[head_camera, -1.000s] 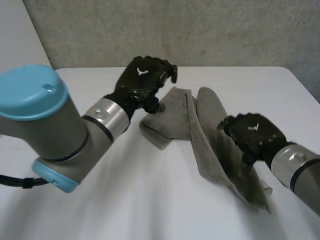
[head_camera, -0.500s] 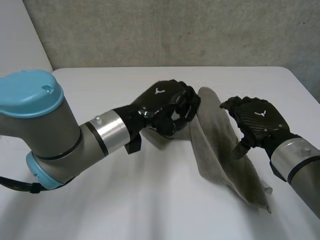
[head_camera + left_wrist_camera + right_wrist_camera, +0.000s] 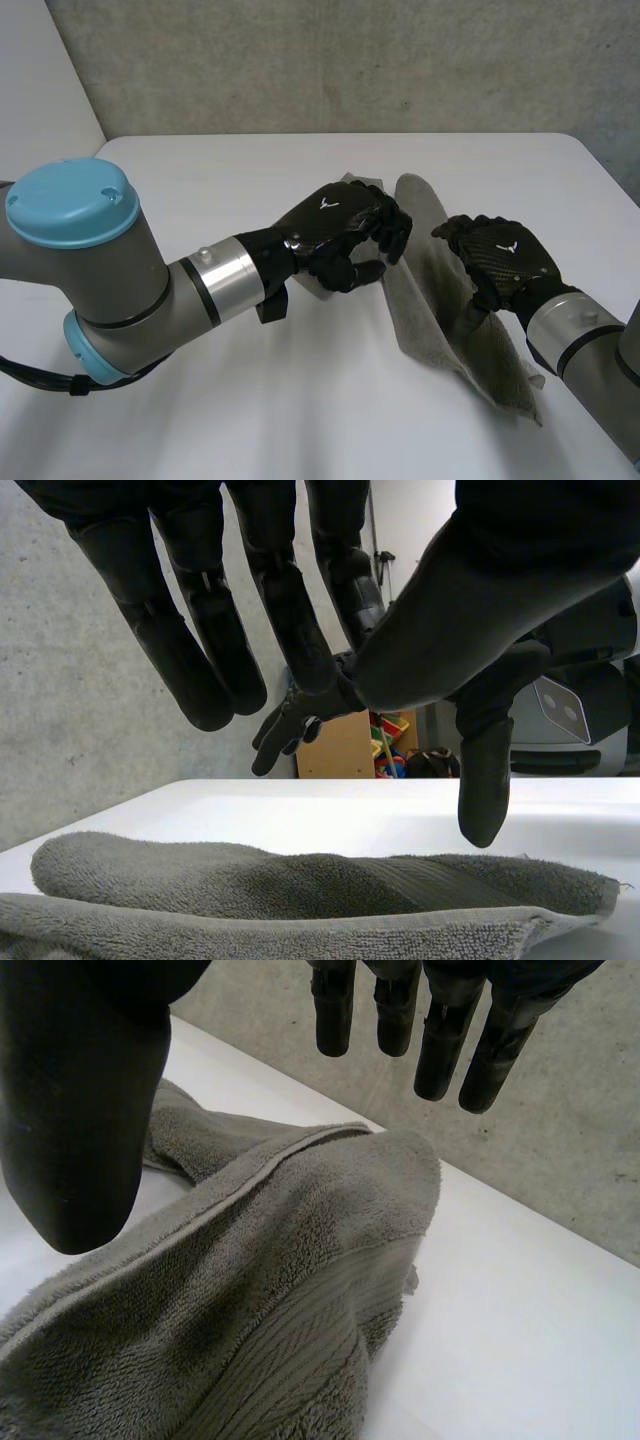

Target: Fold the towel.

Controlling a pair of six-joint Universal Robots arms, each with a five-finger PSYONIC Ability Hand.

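Both robot hands [image 3: 290, 620] [image 3: 80, 1110] above towel [image 3: 280, 1300], right spread, left partly closed, wrist views.

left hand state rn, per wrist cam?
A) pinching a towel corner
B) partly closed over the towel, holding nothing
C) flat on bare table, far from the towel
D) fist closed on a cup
B: in the left wrist view the left hand has its fingers partly curled above the towel, with nothing between them and the thumb.
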